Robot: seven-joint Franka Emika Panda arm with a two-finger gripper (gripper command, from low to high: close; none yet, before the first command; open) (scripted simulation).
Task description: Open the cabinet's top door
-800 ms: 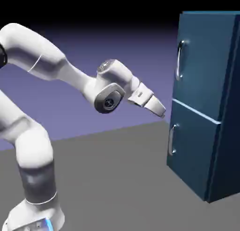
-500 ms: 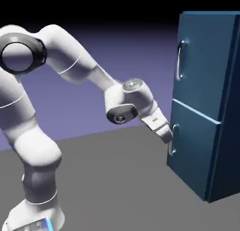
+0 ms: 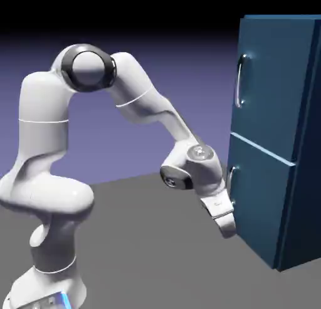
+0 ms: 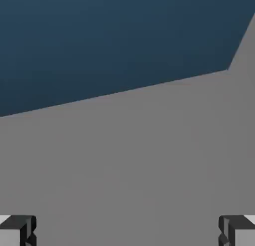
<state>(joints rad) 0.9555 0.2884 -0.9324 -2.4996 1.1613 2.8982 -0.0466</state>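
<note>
Gripper low in front of the cabinet (image 3: 276, 138), both doors closed.

The top door (image 3: 269, 82) is shut at the upper part of the cabinet, which stands on the table (image 3: 157, 251) at the right; its long silver handle (image 3: 239, 81) is well above the gripper (image 3: 227, 228). The gripper points down beside the lower door (image 3: 257, 201), near its small handle (image 3: 231, 185), touching nothing. In the hand view the fingertips (image 4: 17, 230) are wide apart, so the gripper is open and empty, facing the table and the blue cabinet base.

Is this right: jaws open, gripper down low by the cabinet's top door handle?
Not quite. The gripper is down by the lower door, below its small handle, not the top door handle; the exterior view shows it. Jaws open, as you said: the hand view shows the fingertips far apart.
</note>
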